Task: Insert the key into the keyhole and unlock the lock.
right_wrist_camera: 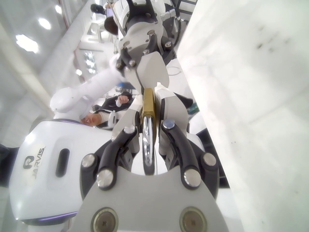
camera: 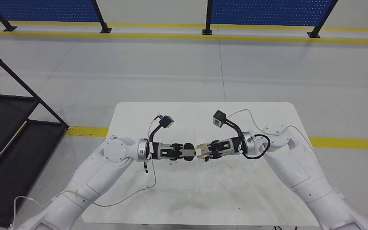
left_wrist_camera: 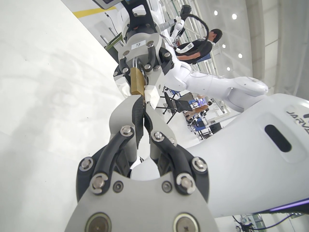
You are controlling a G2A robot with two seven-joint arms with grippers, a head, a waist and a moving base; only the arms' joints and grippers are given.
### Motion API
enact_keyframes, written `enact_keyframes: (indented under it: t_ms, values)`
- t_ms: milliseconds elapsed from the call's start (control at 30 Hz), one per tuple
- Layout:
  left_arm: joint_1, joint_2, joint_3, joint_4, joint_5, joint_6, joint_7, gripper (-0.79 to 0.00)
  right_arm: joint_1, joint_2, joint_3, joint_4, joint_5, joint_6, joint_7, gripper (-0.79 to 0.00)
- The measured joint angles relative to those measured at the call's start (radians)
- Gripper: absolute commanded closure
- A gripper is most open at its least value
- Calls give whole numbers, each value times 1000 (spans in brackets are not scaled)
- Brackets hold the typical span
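Surface: white rectangular table [camera: 144, 115], grey floor [camera: 172, 69] around it.
Right gripper [right_wrist_camera: 148, 97]: clamped on small brass padlock [right_wrist_camera: 147, 105], silver shackle [right_wrist_camera: 147, 136] pointing back toward the palm.
Left gripper [left_wrist_camera: 143, 106]: black ribbed pads [left_wrist_camera: 137, 117] pinched together, tips right at the padlock's base.
Key: not discernible at the pinched tips.
Place: held in the air over the table's middle, grippers nose to nose.

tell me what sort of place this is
Probably a robotics test hall: a pale floor with yellow painted lines, blue perforated barrier panels, and a white rectangular table as the workstation.
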Motion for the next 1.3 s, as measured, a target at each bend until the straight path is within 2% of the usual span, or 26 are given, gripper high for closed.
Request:
enact_keyframes:
  t_ms: [467,1300]
  values:
    - [39,5,-42,-55,141,-31,73,0,0,0,0,0,0,0,0,0]
    - [102,10,-101,-124,361,-140,206,0,0,0,0,0,0,0,0,0]
